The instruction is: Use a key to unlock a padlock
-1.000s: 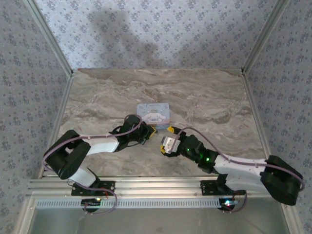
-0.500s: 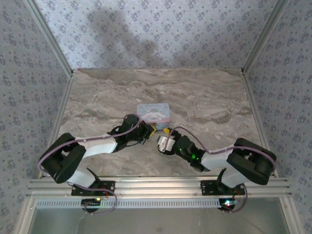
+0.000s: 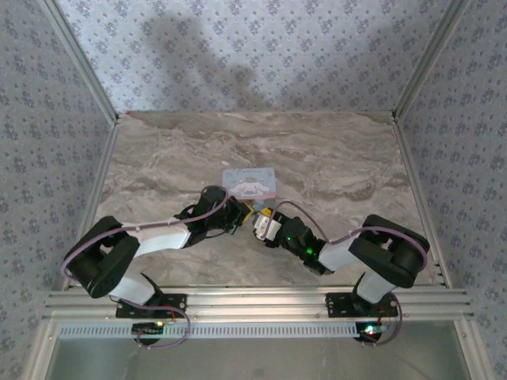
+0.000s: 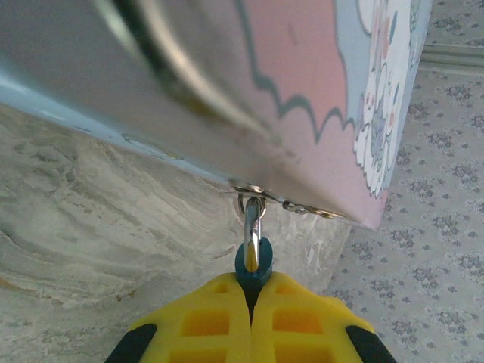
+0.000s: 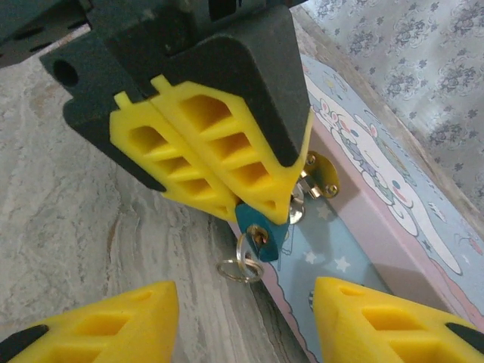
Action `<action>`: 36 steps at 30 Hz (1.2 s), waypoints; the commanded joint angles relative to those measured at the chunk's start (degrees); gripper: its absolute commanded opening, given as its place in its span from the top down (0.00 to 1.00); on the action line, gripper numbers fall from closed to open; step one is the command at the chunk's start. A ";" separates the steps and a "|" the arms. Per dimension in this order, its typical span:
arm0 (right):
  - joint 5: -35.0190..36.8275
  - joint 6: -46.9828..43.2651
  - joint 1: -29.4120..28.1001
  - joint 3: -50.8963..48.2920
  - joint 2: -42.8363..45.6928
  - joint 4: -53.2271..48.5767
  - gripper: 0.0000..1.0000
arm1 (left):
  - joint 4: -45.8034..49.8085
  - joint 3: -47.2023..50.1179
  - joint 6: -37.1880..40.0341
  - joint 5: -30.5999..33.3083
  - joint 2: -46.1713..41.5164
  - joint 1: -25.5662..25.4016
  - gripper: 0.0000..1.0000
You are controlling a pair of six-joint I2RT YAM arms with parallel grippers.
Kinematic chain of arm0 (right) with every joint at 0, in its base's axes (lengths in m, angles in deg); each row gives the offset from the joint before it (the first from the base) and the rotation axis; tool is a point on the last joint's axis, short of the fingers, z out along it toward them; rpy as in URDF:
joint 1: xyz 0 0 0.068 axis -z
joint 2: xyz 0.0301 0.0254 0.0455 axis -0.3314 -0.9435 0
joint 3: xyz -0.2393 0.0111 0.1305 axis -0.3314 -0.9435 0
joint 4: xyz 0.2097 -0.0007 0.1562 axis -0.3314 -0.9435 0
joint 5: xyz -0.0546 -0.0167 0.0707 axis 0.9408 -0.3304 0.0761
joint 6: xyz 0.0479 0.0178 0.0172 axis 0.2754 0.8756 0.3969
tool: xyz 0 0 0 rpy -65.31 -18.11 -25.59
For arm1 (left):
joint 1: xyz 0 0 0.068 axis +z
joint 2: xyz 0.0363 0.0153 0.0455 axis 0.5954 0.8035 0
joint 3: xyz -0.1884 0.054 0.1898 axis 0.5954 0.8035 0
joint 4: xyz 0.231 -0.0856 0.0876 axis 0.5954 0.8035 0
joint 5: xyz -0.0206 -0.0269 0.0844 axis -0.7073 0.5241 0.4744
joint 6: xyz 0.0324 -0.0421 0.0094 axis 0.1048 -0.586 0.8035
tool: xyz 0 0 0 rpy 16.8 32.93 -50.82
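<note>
Left end effector (image 4: 252, 287): it is squeezing shut on the tiny blue-grey padlock (image 4: 242, 266) and holding it steady.
Padlock: it is hanging from the gold clasp (image 5: 321, 175) on the side of the pale blue tin (image 5: 378, 174), just above the desk (image 5: 68, 212).
Key (image 5: 257, 240): it seems to be sticking out of the bottom of the padlock, with a small ring (image 5: 240, 267) dangling from it. It is too small to be sure.
Right end effector (image 5: 243, 302): it is about half open and holding nothing. It is pointing at the padlock from close by.
What is changing: the right arm has been folding up and sliding in closer during the last second, while the left arm is staying put.
What it means: I think the right end effector is getting ready to pinch the key and turn it. The padlock is looking locked for now.
</note>
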 commanded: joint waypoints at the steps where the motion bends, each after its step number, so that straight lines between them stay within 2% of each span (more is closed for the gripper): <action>1: 0.22 1.32 -0.60 1.85 -1.67 3.09 0.51 | 0.17 -0.95 -1.07 -0.20 -1.52 -0.57 1.00; 11: 1.93 2.10 -1.29 2.62 -4.71 4.99 0.68 | 0.00 -0.96 -1.28 -0.31 -0.77 -0.64 1.00; 36: 6.54 8.61 -1.16 3.03 -6.00 7.03 0.97 | -0.63 -1.13 -1.64 -0.90 0.53 -0.86 1.00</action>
